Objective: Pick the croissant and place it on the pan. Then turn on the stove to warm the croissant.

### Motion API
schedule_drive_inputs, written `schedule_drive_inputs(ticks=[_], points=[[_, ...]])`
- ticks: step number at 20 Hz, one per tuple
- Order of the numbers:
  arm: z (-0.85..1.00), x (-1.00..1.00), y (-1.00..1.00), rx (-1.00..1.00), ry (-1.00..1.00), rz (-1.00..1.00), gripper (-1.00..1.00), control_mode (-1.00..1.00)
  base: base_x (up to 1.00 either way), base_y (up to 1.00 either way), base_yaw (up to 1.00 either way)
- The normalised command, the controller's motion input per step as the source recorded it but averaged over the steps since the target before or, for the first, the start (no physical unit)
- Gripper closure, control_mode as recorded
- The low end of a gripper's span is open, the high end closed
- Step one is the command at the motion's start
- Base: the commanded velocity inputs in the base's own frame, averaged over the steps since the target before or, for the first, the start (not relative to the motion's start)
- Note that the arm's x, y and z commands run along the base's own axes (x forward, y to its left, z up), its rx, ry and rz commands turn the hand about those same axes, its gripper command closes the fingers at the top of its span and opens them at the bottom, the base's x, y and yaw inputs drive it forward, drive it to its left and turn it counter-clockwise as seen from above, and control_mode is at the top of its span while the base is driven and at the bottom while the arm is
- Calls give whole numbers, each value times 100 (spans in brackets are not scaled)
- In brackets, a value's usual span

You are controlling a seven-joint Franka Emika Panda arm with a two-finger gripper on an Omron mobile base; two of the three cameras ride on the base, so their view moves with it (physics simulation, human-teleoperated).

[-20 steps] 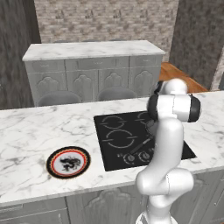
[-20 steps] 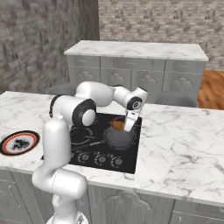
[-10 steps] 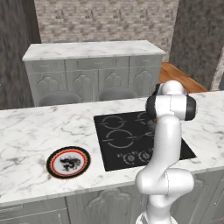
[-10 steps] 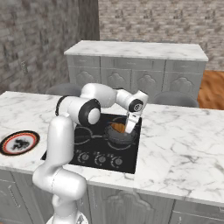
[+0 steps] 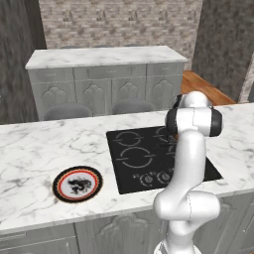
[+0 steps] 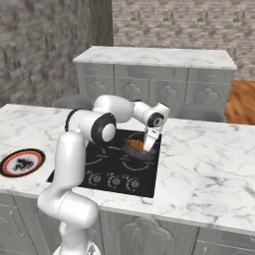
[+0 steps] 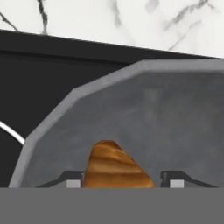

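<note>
The golden-brown croissant (image 7: 114, 166) sits between my two fingertips (image 7: 73, 180), just above the grey floor of the pan (image 7: 166, 118). In the right base view my gripper (image 6: 148, 146) points down into the dark pan (image 6: 141, 154), and the croissant (image 6: 133, 145) shows at its left side. The pan rests on the right rear part of the black stove (image 6: 107, 160). The gripper is still open around the croissant. My own arm hides the pan in the left base view, where the stove (image 5: 141, 158) lies ahead.
The round plate (image 6: 22, 162) with the black print and red rim lies far left on the marble counter (image 6: 209, 169); it shows again (image 5: 77, 183) in the left base view. The stove's knobs (image 6: 114, 181) line its front edge. A grey cabinet island (image 6: 154, 69) stands behind.
The arm's elbow has swung a little while the gripper stayed over the pan with the croissant, sinking slightly towards it.
</note>
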Motion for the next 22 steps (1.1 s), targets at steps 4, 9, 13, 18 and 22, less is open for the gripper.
schedule_drive_inputs(ticks=[4, 9, 13, 18, 22], points=[[-12, -13, -1, 0, -5, 0, -100, -100, 0, 0, 0], [0, -24, 0, 0, -13, 0, -100, -100, 0, 0, 0], [0, -29, 0, 0, -19, 0, -100, -100, 0, 0, 0], [21, -17, 5, 0, -19, 0, -100, -100, 0, 0, 0], [49, -17, 23, 0, -28, 3, -100, -100, 0, 0, 0]])
